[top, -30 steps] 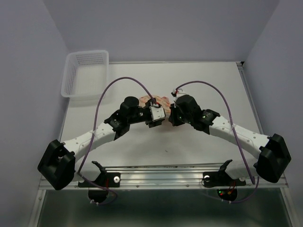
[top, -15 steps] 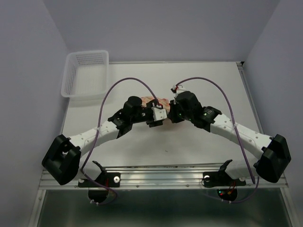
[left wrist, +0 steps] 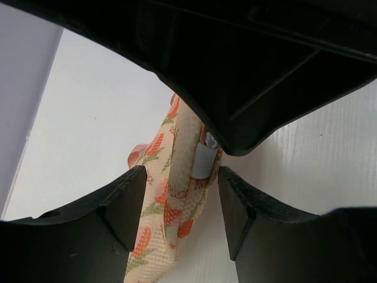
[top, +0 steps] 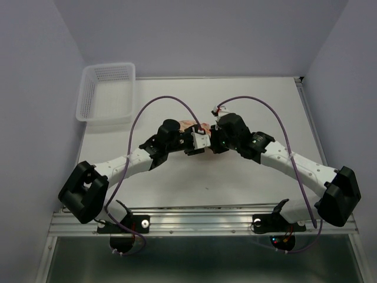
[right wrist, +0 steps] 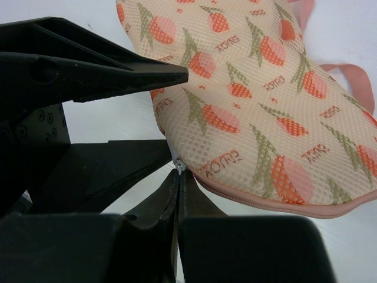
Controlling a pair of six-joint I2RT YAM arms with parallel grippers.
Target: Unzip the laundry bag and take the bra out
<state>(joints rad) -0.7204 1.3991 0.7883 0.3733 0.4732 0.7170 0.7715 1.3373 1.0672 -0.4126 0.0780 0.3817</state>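
Observation:
The laundry bag [top: 198,125], a peach pouch with orange print, is held up over mid-table at the grippers. In the right wrist view the bag [right wrist: 265,118] shows its pink zipper edging [right wrist: 271,203] closed along the near side. My right gripper [right wrist: 178,177] is shut on the small grey zipper pull [right wrist: 178,167] at the bag's left tip. My left gripper [left wrist: 179,206] is open and straddles that same end of the bag [left wrist: 171,224]; the grey pull [left wrist: 202,160] shows just beyond its fingers. From above, the left gripper [top: 202,142] and right gripper [top: 214,141] almost meet. The bra is hidden.
A white plastic mesh basket [top: 108,91] stands at the table's back left corner. The bag's pink loop [right wrist: 353,73] sticks out from the raised bag. The left gripper's black fingers [right wrist: 118,71] crowd the right wrist view.
My left arm has swung right, bringing its gripper closer around the bag's end. My right gripper has risen slightly.

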